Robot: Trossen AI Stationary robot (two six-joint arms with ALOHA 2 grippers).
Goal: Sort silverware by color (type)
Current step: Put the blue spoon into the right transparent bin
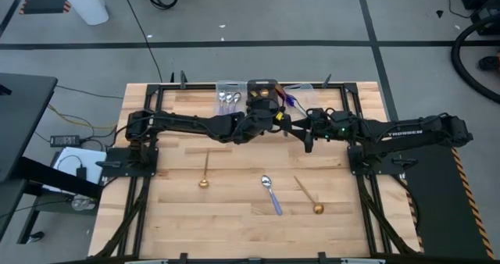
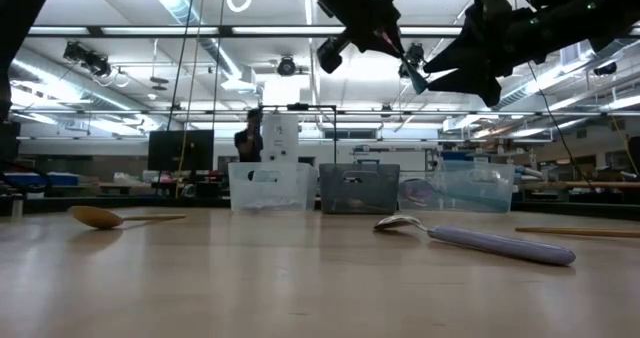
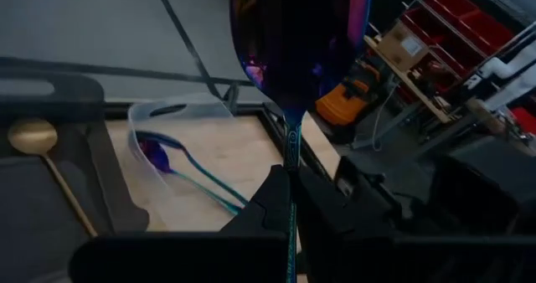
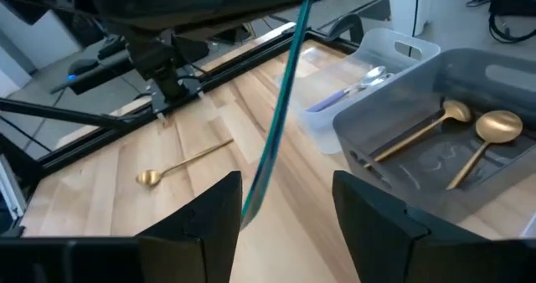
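My left gripper point(image 3: 289, 182) is over the far middle of the table point(image 1: 273, 115), shut on an iridescent blue-purple spoon point(image 3: 301, 40). The spoon's teal handle point(image 4: 278, 124) slants down from it, and the handle's free end stands between the open fingers of my right gripper point(image 4: 280, 212), touching neither. My right gripper is just right of the left one point(image 1: 308, 135). On the table lie a gold spoon point(image 1: 205, 174), a silver-bowled spoon with a lavender handle point(image 1: 271, 194) and another gold spoon point(image 1: 308, 198). My left gripper pinches the rainbow spoon's thin handle point(image 3: 291, 157) between its two fingers, a little way from the bowl. The bowl point(image 3: 301, 40) stands back toward the wrist and the handle runs on past the fingertips. The spoon is lifted clear of the table.
Three small bins stand at the far edge. A clear one holds silver spoons point(image 1: 229, 98), a dark one holds gold spoons point(image 4: 469, 136), and a clear one holds rainbow spoons point(image 3: 180, 141). The dark arm frames run along the table's left and right sides. A person stands far behind point(image 2: 252, 138).
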